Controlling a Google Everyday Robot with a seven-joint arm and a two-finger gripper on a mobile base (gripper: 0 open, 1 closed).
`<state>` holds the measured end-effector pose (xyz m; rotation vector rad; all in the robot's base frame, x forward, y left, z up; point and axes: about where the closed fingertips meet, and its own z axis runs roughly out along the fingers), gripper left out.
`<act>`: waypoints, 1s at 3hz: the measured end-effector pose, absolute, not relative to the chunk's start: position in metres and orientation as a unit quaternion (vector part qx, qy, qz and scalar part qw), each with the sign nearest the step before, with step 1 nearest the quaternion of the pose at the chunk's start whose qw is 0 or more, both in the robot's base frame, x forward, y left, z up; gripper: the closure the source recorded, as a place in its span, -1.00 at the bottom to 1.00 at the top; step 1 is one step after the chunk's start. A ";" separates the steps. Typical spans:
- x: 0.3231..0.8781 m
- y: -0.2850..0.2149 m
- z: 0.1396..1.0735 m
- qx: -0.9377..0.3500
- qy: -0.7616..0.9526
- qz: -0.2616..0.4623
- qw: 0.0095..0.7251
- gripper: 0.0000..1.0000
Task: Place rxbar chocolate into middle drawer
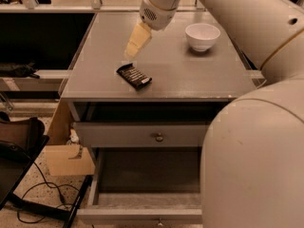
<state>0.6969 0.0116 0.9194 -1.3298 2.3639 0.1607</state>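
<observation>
The rxbar chocolate (134, 76) is a flat black-wrapped bar lying at an angle on the grey cabinet top (190, 75), near its front left. My gripper (135, 43) with pale yellow fingers hangs just above and behind the bar, apart from it and holding nothing. The middle drawer (142, 194) is pulled out at the bottom of the view, its dark floor bare. The upper drawer (142, 135) with a round knob is partly open above it.
A white bowl (202, 36) stands on the top at the back right. My pale arm (256, 127) fills the right side and hides the drawer's right part. A cardboard box (66, 158) and black cables (42, 194) lie on the floor at left.
</observation>
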 end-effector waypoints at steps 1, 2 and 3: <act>0.687 0.008 0.901 -0.483 0.851 0.055 0.196 -1.00; 0.672 0.024 0.877 -0.491 0.850 0.061 0.181 -1.00; 0.664 0.042 0.849 -0.498 0.849 0.066 0.164 -1.00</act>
